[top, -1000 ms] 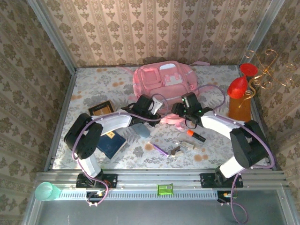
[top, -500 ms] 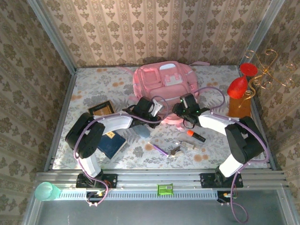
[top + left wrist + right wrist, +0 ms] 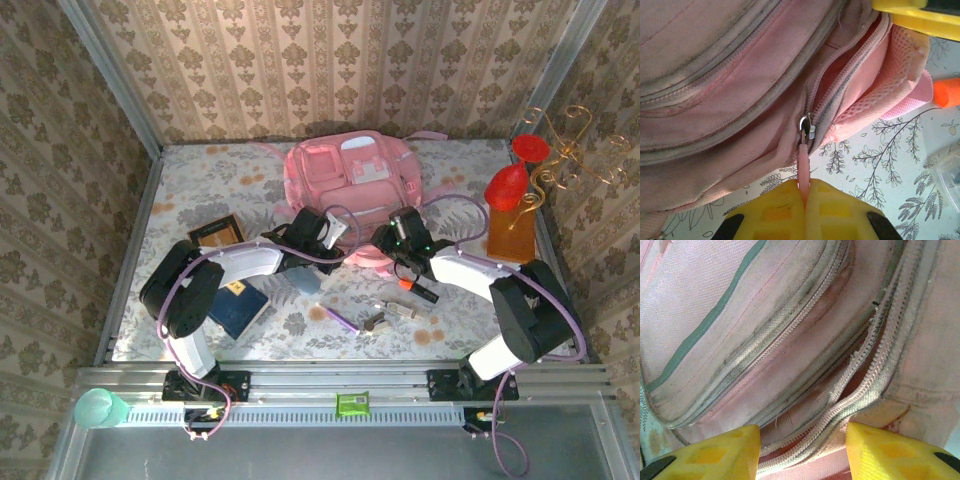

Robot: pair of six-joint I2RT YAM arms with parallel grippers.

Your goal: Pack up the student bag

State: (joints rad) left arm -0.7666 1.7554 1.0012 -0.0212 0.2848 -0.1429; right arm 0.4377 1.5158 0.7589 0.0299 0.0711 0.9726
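The pink student bag (image 3: 350, 168) lies at the back middle of the table, its near edge under both grippers. In the left wrist view my left gripper (image 3: 805, 187) is shut on the pink zipper pull (image 3: 804, 160), which hangs from the metal slider (image 3: 806, 127) of a partly open pocket on the student bag (image 3: 715, 75). From above, the left gripper (image 3: 335, 226) sits at the bag's near left edge. My right gripper (image 3: 396, 233) is at the near right edge. Its yellow fingers (image 3: 715, 452) stand apart with the zip-lined lip of the student bag (image 3: 740, 315) bunched between them.
An orange marker (image 3: 417, 289), a purple pen (image 3: 338, 318) and a small clear item (image 3: 396, 312) lie just near of the bag. A blue book (image 3: 238, 305) and a brown framed item (image 3: 215, 234) lie to the left. A red vase on an orange block (image 3: 510, 215) stands at the right.
The right gripper has shifted slightly nearer along the bag's edge, and its jaws have narrowed on the fabric. The left gripper still holds the zipper pull.
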